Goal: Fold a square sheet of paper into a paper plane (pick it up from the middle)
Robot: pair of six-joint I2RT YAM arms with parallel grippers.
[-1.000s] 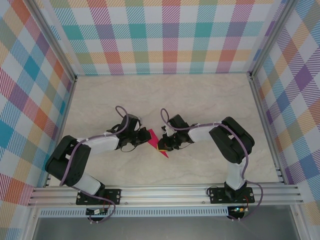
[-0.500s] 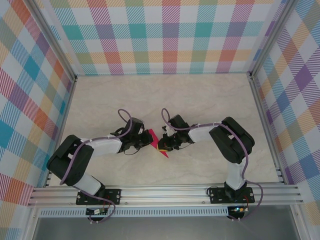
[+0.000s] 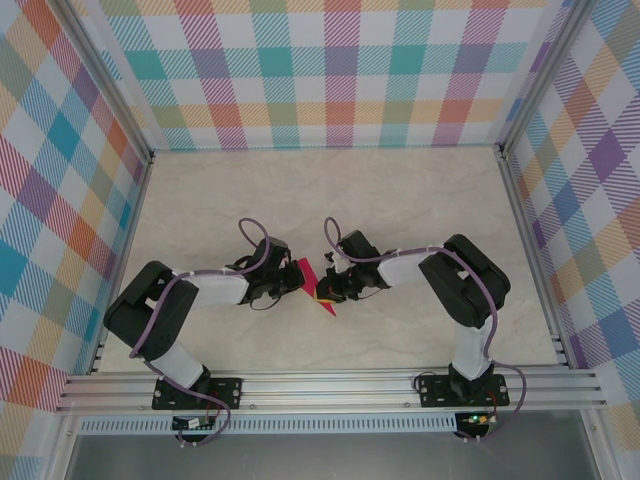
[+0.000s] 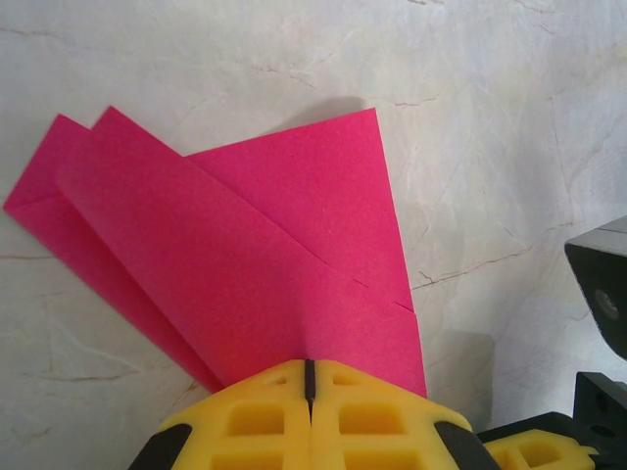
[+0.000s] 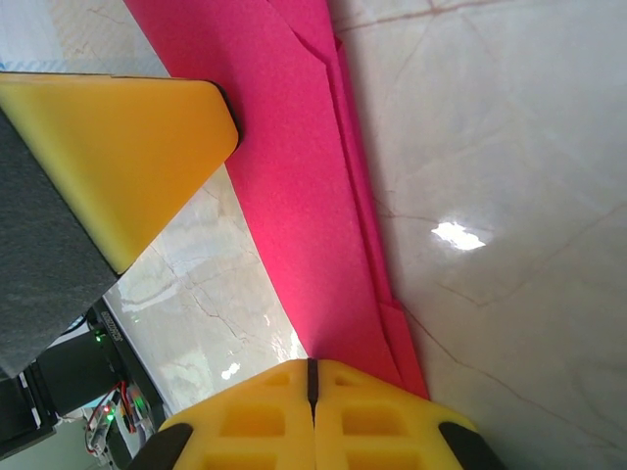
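The square sheet of paper is magenta-pink and folded into a pointed, layered shape at the middle of the table. It fans out in overlapping flaps in the left wrist view and runs as a long narrow wedge in the right wrist view. My left gripper is shut on its left side, with the paper running into the closed yellow jaws. My right gripper is shut on its right side in the same way. The two grippers face each other across the paper, close together.
The marble-look tabletop lies inside plaid walls. An aluminium rail runs along the near edge. The left gripper's yellow finger stands close beside the paper in the right wrist view.
The left arm has moved down, bringing its gripper up against the paper. Both grippers have closed the last small bit. The right arm has barely moved.
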